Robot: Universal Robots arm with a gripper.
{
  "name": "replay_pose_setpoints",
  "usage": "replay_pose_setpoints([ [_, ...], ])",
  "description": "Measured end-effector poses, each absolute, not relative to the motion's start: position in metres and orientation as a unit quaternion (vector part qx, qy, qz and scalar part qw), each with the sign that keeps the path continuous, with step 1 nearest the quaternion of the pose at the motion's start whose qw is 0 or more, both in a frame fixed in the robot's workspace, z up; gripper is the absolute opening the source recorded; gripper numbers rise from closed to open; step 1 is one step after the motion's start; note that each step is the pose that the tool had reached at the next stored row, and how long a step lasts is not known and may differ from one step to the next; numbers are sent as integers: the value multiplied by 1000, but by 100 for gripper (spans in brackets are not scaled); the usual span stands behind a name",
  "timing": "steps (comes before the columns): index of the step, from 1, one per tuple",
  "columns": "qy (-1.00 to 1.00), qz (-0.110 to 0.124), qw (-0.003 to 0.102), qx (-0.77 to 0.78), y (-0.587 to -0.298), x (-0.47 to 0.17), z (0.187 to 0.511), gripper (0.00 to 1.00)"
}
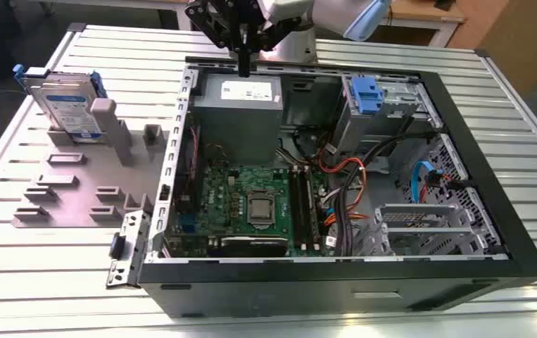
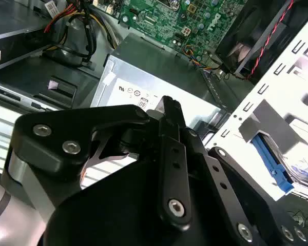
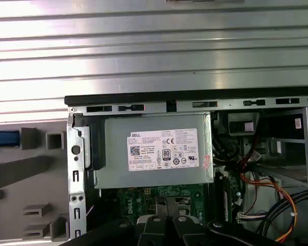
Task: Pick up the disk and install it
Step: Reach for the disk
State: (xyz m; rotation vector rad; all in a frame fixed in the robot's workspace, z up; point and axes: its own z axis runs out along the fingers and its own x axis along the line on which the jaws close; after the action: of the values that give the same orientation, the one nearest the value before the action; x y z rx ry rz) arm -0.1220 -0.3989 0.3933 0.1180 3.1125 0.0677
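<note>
The gripper (image 1: 245, 69), closed and empty, hangs over the power supply (image 1: 238, 95) in the computer case (image 1: 343, 282). The disk (image 1: 62, 102) stands on edge in a rack (image 1: 80, 193) near the worktop's (image 1: 34, 282) corner, toward the exterior view's left.

Ribbed metal desk (image 1: 43, 282). An open computer case (image 1: 296, 289) and a grey holder plate (image 1: 80, 204) rest on it, side by side.

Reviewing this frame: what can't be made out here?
Disk, exterior view: lower part hidden behind posts of the grey fixture.
Arm above the end effector, exterior view: cut off by the top edge.
Power supply, second wrist view: near side hidden by the end effector.
</note>
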Motion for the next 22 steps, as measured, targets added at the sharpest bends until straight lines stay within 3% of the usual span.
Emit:
replay_pose_setpoints([
  [22,999,22,13,38,-399,-131,393,11],
])
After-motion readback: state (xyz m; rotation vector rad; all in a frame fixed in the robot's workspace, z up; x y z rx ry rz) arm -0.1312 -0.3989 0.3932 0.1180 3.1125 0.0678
